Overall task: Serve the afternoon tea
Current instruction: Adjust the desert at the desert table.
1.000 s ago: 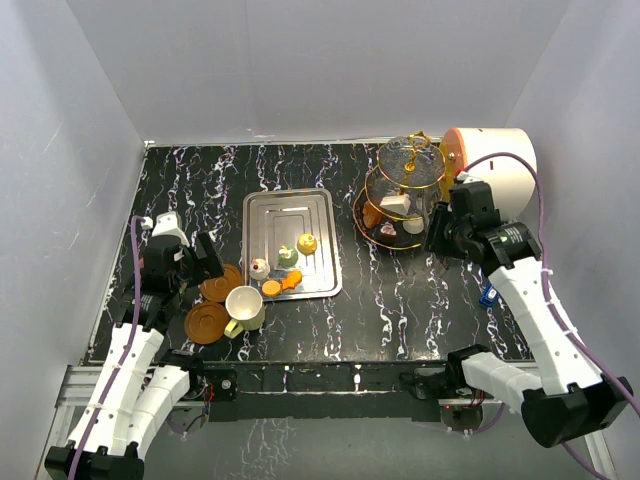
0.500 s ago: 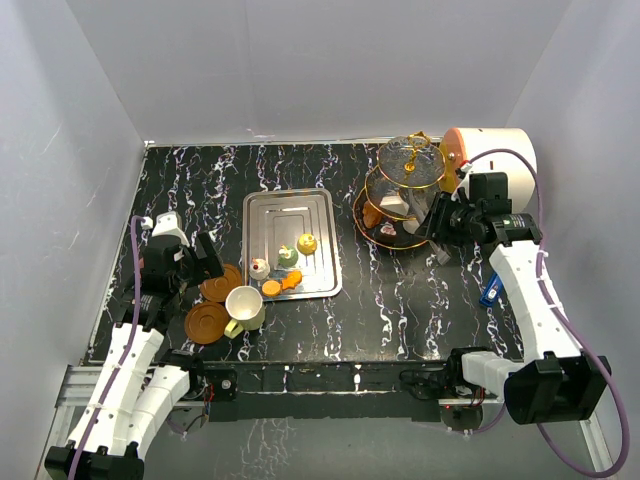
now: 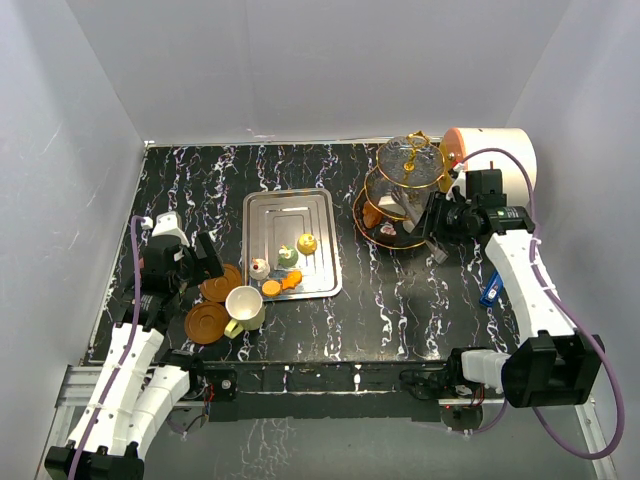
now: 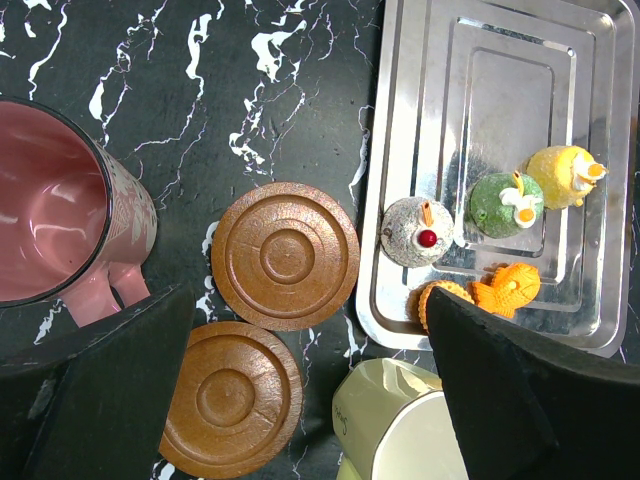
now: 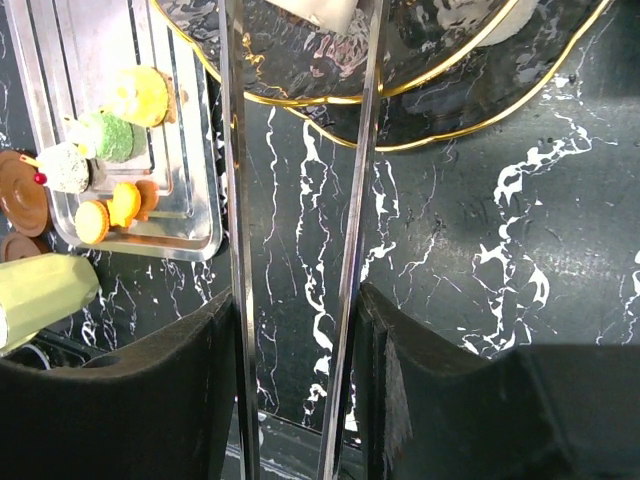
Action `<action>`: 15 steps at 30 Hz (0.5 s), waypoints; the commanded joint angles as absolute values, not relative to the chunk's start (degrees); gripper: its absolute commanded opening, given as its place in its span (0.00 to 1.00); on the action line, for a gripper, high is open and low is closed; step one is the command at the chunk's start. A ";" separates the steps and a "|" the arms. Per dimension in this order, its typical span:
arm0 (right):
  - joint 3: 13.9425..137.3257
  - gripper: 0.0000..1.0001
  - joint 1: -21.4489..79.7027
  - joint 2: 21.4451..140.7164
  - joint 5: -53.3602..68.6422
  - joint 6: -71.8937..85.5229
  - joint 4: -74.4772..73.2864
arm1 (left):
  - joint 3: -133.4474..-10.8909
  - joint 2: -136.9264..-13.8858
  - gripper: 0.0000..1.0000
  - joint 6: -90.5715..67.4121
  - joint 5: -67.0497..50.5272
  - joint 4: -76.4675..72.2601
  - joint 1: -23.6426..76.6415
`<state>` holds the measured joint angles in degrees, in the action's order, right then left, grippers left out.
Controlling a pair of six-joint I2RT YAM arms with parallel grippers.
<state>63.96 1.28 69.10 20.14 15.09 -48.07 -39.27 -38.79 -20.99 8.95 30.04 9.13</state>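
Three-tier glass stand with gold frame (image 3: 408, 160) far right on black marbled bench (image 3: 200, 190); cakes (image 3: 396, 205) on it blurred to us behind glass. Right fingers (image 5: 130, 400) clamp thin steel tongs (image 5: 232, 200), tips cut off at stand. More small cakes (image 4: 500, 203) on rectangular steel tray (image 4: 500, 90), mid-bench. Left fingers (image 4: 110, 400) spread wide, empty, over two brown saucers (image 4: 285, 255) beside pink cup (image 4: 50, 210), cream cup (image 4: 400, 430); cream cup's faint mark we cannot read.
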 commanded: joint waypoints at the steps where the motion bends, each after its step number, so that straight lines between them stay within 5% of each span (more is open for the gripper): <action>1: 66.27 0.40 0.90 69.27 23.94 14.17 -46.33 | -39.75 -38.61 0.99 -20.57 8.81 29.86 9.23; 15: 66.49 0.23 0.92 62.55 16.04 14.45 -46.36 | -39.74 -38.69 0.99 -20.48 8.48 29.72 9.23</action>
<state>63.96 1.06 67.05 21.04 15.05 -49.50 -39.27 -38.81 -20.99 8.95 30.04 9.13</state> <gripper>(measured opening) 0.335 0.986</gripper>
